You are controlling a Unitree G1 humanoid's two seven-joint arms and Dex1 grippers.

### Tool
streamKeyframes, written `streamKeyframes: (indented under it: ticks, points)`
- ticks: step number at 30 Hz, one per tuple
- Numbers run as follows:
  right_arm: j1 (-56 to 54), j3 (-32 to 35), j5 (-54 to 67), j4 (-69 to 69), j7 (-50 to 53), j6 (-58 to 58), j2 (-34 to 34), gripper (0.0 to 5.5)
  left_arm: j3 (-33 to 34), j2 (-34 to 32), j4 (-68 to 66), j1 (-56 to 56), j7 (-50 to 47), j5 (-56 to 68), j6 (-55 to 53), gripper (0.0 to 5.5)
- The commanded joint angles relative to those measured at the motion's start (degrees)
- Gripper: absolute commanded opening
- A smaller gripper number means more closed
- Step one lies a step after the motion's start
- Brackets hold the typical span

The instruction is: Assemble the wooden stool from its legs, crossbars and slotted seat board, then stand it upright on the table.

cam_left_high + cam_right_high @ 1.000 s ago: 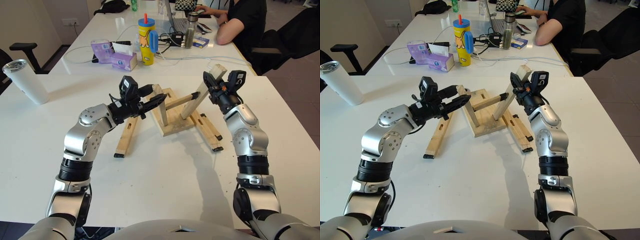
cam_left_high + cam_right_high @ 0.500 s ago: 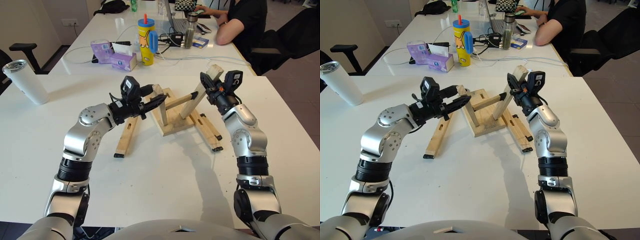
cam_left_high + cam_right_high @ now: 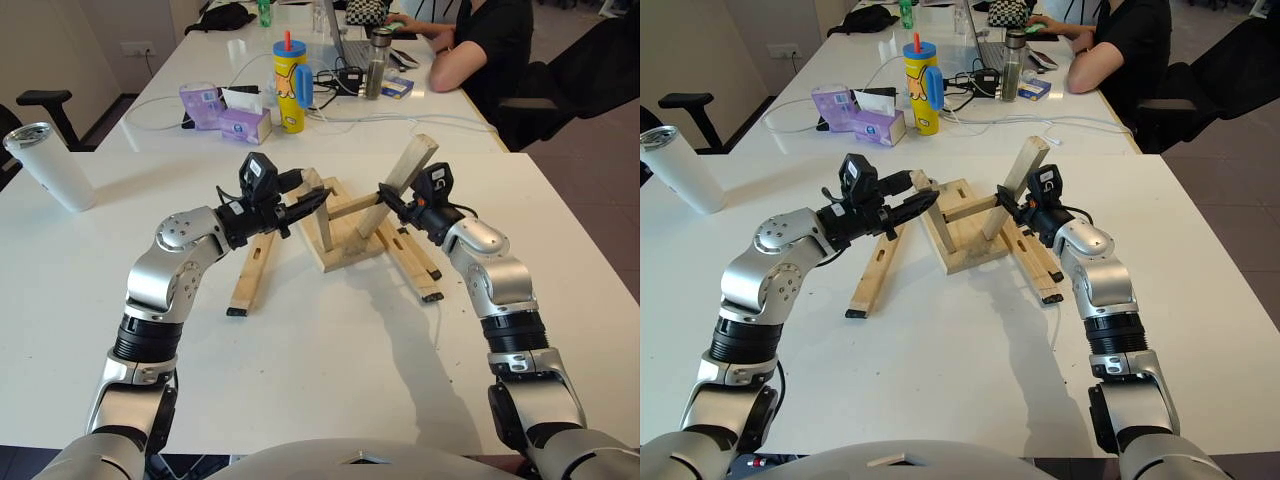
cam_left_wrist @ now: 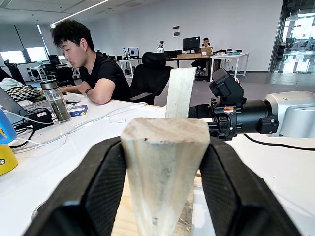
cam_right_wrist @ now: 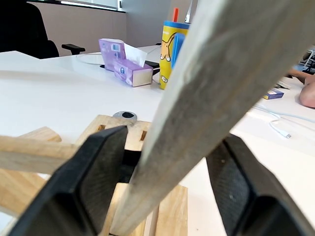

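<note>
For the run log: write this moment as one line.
phase: assembling | left gripper: shut on standing leg | right gripper: shut on tilted leg | seat board: flat on table

Two silver arms, black two-finger grippers.
Left arm (image 3: 178, 272) and right arm (image 3: 492, 285): glossy silver-grey rounded shells; black ribbed rings at the joints; round cap on the upper segments; left gripper (image 3: 316, 199) and right gripper (image 3: 386, 197) matte black, boxy camera block on top; tapered pointed black fingers (image 4: 96, 191); small orange marks on the right wrist housing; thin black cable off its forearm.
</note>
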State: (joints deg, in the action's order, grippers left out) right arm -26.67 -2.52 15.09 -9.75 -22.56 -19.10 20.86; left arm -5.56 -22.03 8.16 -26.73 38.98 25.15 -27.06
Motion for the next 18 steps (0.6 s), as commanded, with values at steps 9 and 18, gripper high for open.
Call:
streamKeyframes:
  ticks: [9,18]
  points:
    - [-4.7,12.9,13.2,4.6,3.4,-5.2,-7.9,2.70,-1.1,0.4,-3.1,1.4,-2.1,-2.9,-1.7,2.17]
    - [-14.8,19.3,17.8,4.8,7.7,-8.2,-5.9,2.70,-0.9,-0.6,-3.2,0.2,-1.4,-3.0,-1.5,2.17]
